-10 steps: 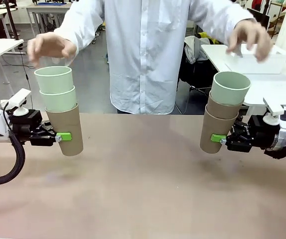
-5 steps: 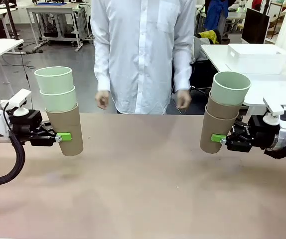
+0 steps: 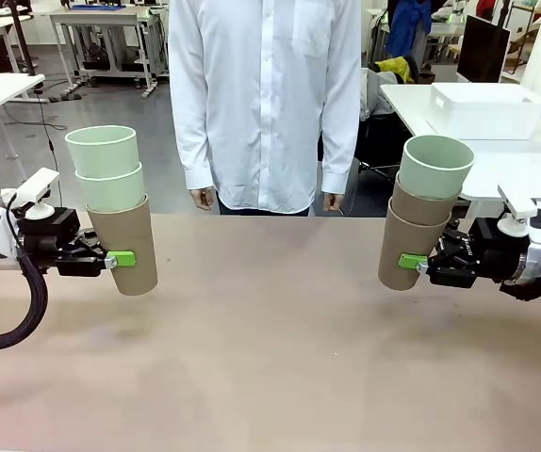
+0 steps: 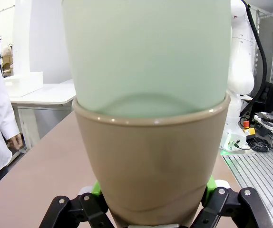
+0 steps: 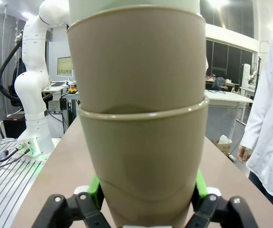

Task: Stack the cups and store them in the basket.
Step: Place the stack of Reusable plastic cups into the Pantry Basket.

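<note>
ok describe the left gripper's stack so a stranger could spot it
At the brown table's left side, the left gripper clamps a cup stack near its base. It shows two mint cups over one brown; the other stack has one mint over two brown.

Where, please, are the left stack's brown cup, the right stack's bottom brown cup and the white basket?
left stack's brown cup (image 3: 122,231): front view, middle of its wall.
right stack's bottom brown cup (image 3: 404,240): front view, middle of its wall.
white basket (image 3: 485,121): front view, its near side wall.
</note>
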